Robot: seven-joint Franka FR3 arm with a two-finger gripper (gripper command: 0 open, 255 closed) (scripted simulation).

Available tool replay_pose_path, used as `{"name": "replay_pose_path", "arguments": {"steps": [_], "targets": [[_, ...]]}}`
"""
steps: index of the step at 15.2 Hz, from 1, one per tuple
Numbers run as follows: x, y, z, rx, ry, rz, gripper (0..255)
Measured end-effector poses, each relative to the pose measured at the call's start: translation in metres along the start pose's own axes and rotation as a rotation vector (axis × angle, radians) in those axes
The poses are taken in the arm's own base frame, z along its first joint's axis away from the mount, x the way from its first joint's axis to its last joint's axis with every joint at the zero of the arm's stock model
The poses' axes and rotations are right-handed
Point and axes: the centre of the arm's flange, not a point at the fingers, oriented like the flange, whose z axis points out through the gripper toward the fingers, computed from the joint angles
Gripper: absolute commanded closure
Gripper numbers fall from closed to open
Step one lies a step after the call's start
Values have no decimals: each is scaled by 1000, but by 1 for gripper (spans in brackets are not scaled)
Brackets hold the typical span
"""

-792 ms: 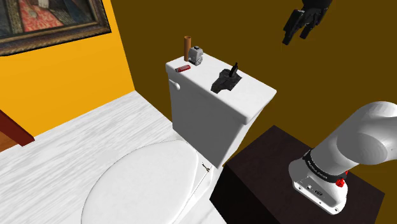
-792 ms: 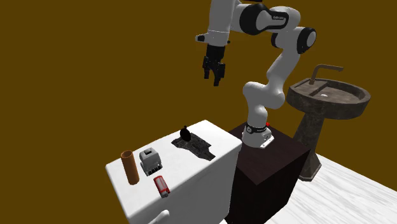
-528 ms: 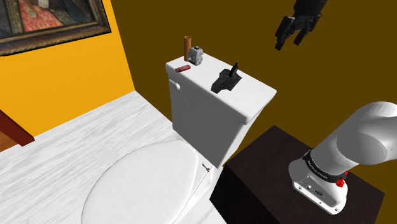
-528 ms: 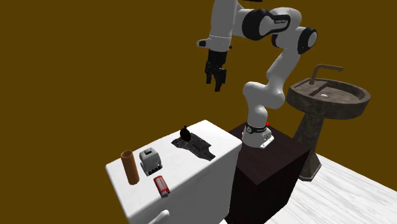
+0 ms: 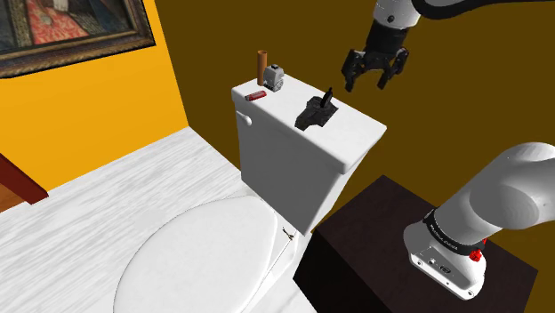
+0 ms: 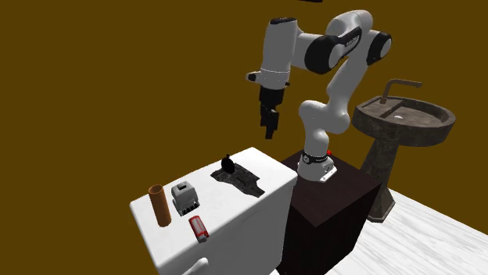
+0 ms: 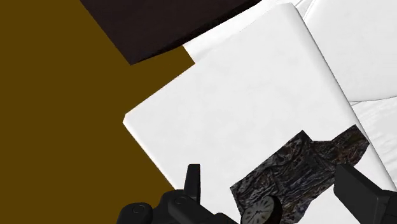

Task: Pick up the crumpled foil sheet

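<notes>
Wrist view looks down on the crumpled foil sheet (image 7: 305, 167), dark and mottled. It lies on the white toilet tank lid (image 7: 242, 95), on the half nearer the stand (image 5: 374, 233). A small dark object with a round face (image 7: 262, 207) sits at the foil's edge, touching it (what it is, I cannot tell). The claw (image 5: 367, 80) hangs in the air high above the foil. Its fingers point down and are spread wide, gripping and touching nothing. That pose looks chosen so the two fingers can drop either side of the small dark object. Further along the lid, clear of the foil, stand a brown cylinder (image 5: 261, 64), a small grey box (image 5: 275, 78) and a red item (image 5: 256, 95), so they should not hinder the descent.
</notes>
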Motion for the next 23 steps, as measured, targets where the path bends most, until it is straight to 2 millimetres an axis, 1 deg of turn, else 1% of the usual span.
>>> {"name": "replay_pose_path", "arguments": {"steps": [3, 5, 8, 11, 13, 14, 17, 21, 22, 23], "targets": [[1, -29, 23, 3, -6, 101, 0], [7, -53, 36, 6, -9, 168, 0], [9, -85, 61, 10, -16, 268, 0], [25, -114, 84, 14, -21, 369, 0], [31, -131, 94, 16, -25, 430, 0], [32, -136, 99, 17, -26, 444, 0], [33, -140, 115, 18, -28, 458, 0], [32, -140, 135, 18, -28, 459, 0], [32, -140, 137, 18, -28, 460, 255], [32, -141, 138, 19, -28, 460, 255]]}}
